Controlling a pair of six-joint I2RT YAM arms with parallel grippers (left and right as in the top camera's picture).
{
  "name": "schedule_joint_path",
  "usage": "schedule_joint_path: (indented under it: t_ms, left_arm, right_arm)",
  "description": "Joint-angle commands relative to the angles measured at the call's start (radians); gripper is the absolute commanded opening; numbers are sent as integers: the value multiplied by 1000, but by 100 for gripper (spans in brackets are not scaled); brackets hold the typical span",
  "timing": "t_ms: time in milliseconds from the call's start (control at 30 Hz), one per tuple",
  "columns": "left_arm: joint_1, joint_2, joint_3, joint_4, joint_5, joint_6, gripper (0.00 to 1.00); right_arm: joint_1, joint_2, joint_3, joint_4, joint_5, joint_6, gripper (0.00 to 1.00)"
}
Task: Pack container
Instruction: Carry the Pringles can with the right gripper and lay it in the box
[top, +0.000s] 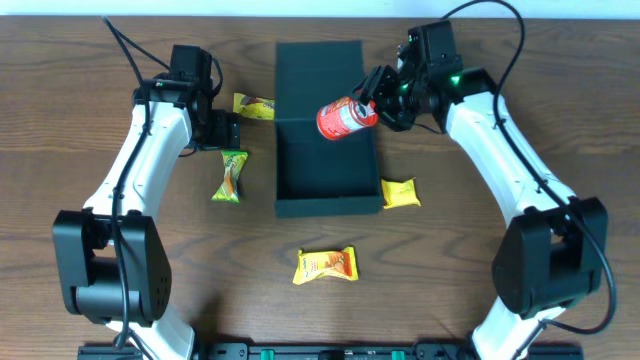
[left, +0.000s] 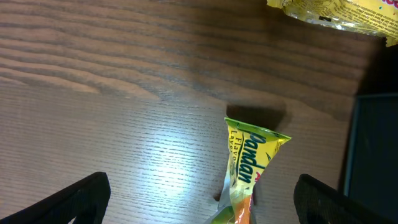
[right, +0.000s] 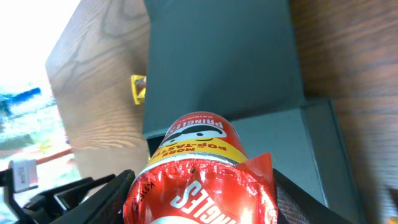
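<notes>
Packing looks barely begun: the container (top: 328, 207) sits open beneath the right gripper (top: 368, 112), its lid (top: 318, 75) laid flat, and nothing shows inside. That gripper is clamped around a Pringles can (top: 340, 119) held over the hinge end. The can lies nearly level, its long axis running straight out from the fingers, foil top toward the wrist and base pointing away. The left gripper (left: 199, 202) is spread wide and holds nothing, with a Pandan packet (left: 249, 165) just below it. Three yellow packets (top: 326, 266) remain loose too.
</notes>
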Motion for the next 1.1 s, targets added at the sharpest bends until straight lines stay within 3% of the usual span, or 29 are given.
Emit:
schedule_joint_path:
  t_ms: [0, 300, 667, 1067]
  left_arm:
    - [2, 2, -3, -2, -18, -16, 95]
    - [2, 2, -3, 7, -18, -16, 95]
    - [2, 2, -3, 6, -17, -26, 95]
    - [2, 2, -3, 6, -18, -26, 96]
  right_arm:
    - [14, 3, -67, 21, -24, 82, 59]
    - [42, 3, -76, 123, -171, 99, 60]
    - [90, 16, -77, 136, -88, 89, 60]
    - [114, 161, -77, 179, -105, 68, 60]
